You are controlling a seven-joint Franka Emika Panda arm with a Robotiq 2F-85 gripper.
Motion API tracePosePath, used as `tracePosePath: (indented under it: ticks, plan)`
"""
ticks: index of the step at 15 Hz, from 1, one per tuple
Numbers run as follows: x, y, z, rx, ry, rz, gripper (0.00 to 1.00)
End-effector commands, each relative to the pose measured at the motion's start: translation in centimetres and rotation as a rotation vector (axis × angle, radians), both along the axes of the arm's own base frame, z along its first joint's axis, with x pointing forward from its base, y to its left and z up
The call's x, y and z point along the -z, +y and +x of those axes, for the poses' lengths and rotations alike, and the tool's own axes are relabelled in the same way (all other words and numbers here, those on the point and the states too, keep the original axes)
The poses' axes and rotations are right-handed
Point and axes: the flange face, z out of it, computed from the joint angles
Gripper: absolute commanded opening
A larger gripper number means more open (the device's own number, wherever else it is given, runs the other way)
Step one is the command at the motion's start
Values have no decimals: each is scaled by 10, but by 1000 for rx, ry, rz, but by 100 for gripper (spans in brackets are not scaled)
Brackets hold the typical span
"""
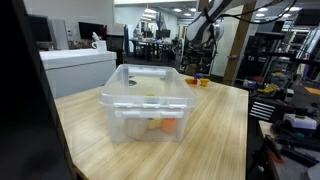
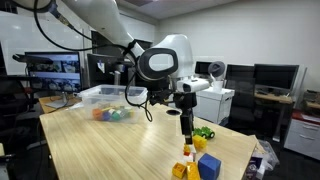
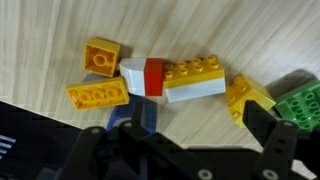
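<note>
Dark fingers [image 3: 268, 138] of the gripper [image 3: 195, 135] fill the bottom of the wrist view, spread wide with nothing between them but bare table [image 3: 200, 30]. Just beyond the tips lies a joined brick piece [image 3: 170, 80], white, red and yellow, flat on the wood and askew to the jaws. Around it sit a yellow square brick [image 3: 103, 57], a yellow plate [image 3: 98, 95], another yellow brick [image 3: 248, 97] just beside its end, and a green brick [image 3: 300, 100].

Crowding is the risk, I judge. A finger coming down here could land on a neighbour, scatter the loose bricks, or twist the slanted piece and snap it apart. An exterior view adds that the cluster sits near the table's corner, so a nudge could send 1 over the edge.

That view also shows the gripper [image 2: 187, 128] hanging above the bricks, a blue brick [image 2: 208, 166] the wrist camera misses, and a clear bin [image 2: 108, 98] well apart. Stud detail shows only from the wrist.
</note>
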Motion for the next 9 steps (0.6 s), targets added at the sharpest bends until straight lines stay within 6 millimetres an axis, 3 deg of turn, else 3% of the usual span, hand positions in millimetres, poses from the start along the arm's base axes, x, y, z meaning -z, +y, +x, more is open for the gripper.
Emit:
tracePosePath:
  ticks: [1, 6, 9]
  plan:
    - [18, -2, -2, -60, 41, 0, 100]
    - [43, -2, 1, -102, 81, 9, 100]
    - [43, -6, 7, -135, 91, 1, 100]
